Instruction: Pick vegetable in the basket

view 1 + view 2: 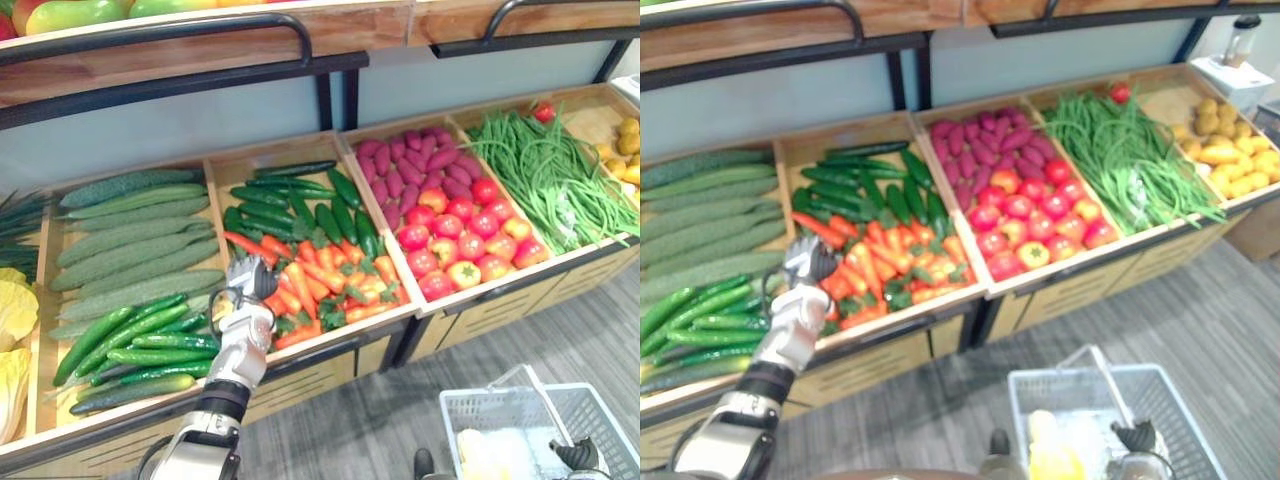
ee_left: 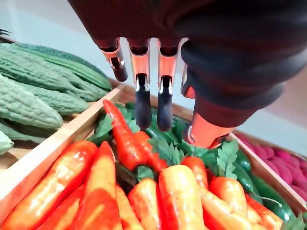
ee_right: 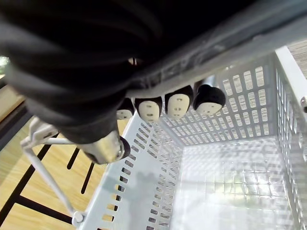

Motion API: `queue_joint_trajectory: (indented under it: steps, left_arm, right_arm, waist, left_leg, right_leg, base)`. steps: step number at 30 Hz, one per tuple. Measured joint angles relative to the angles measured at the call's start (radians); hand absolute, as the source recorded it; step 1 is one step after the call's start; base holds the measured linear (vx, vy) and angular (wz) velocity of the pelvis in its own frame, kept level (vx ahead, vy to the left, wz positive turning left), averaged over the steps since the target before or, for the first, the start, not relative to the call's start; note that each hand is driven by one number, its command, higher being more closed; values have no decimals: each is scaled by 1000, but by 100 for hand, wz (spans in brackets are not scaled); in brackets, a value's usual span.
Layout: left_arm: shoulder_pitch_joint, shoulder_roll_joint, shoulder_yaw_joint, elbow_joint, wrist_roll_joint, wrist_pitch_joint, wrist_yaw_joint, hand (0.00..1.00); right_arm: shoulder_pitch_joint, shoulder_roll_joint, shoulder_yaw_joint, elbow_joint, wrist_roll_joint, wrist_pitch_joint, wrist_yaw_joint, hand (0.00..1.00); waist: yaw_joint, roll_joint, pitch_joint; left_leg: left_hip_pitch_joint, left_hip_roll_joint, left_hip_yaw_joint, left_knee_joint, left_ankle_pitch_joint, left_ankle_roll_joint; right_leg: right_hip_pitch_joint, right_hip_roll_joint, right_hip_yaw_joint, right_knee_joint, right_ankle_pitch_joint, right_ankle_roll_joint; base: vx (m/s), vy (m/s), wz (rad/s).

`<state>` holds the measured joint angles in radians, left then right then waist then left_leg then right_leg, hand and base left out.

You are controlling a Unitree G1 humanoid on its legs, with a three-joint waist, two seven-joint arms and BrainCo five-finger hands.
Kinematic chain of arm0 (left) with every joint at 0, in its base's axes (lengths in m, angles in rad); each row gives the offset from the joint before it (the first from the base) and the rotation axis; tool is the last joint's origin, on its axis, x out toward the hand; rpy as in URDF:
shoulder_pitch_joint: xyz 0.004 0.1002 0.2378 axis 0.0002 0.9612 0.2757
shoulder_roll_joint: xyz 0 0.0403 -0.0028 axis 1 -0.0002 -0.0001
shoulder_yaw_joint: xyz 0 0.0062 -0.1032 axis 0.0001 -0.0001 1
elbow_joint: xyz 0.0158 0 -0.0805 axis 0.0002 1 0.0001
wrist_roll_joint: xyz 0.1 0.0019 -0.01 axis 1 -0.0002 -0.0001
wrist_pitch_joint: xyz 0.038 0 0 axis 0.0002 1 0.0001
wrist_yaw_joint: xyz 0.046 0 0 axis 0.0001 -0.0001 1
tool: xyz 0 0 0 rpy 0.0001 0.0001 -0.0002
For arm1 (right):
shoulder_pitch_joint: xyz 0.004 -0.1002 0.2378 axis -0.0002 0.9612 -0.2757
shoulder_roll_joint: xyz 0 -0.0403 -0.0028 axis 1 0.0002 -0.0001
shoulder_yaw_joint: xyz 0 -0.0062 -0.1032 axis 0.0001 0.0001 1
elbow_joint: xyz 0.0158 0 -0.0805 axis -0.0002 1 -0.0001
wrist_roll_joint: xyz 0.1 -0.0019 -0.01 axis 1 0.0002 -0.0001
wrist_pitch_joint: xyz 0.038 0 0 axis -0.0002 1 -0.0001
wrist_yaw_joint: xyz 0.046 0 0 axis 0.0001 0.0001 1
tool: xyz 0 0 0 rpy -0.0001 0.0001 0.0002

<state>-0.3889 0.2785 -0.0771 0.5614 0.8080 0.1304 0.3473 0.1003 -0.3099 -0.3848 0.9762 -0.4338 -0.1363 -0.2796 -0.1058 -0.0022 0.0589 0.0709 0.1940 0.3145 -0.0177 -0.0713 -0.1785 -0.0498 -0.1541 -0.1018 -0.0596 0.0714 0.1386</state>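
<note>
Orange carrots [image 1: 330, 285] with green tops fill the front of the middle wooden bin. My left hand [image 1: 245, 290] hovers over that bin's left edge; in the left wrist view its fingers [image 2: 143, 100] hang straight above the carrots [image 2: 100, 191], open and holding nothing. At the lower right, a white plastic basket [image 1: 600, 410] hangs over the floor. My right hand [image 1: 1135, 437] has its fingers [image 3: 177, 105] curled round the basket's handle [image 3: 240, 43]. A pale yellow item [image 1: 1050, 450] lies inside the basket.
Dark green cucumbers [image 1: 300, 205] lie behind the carrots. Bitter gourds [image 1: 130, 245] and cucumbers [image 1: 130, 345] fill the left bin. Purple sweet potatoes [image 1: 400, 165], tomatoes [image 1: 460, 240], green beans [image 1: 550, 180] and yellow produce [image 1: 1225, 150] lie to the right. A black rail [image 1: 170, 35] runs overhead.
</note>
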Motion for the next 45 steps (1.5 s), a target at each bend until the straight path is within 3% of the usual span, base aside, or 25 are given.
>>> queue_joint_trajectory:
  steps: [13, 23, 34, 45]
  left_arm:
    - [2, -45, -43, 45, -32, -13, 1, 0]
    - [25, -99, 6, 45, -328, -22, 96, 0]
    - [33, -119, 39, 124, -333, -21, 151, 0]
    - [14, -119, 48, 235, -374, -21, 168, 0]
  right_arm:
    - [2, 5, 0, 0, 0, 0, -10, 100]
    - [12, 19, 0, 0, 0, 0, -39, 100]
    - [19, 20, 0, 1, 0, 0, -43, 100]
    - [16, 24, 2, 15, 0, 0, -67, 100]
  waist:
    - [-3, -1, -1]
    - [-6, -4, -4]
    - [-25, -6, -5]
    - [-25, -15, -11]
  left_leg:
    - [2, -6, 2, -12, 1, 1]
    - [17, -11, 1, -15, 1, 1]
    - [18, -12, 5, -23, 1, 1]
    - [20, -19, 9, -23, 3, 4]
  right_leg:
    - [2, -4, 0, -12, 2, 2]
    - [23, -8, -2, -24, 5, 6]
    - [21, -7, -1, -32, 8, 8]
    - [23, -11, 1, -44, 24, 0]
  base:
    - [0, 0, 0]
    - [0, 0, 0]
    - [0, 0, 0]
    - [-16, -7, -1]
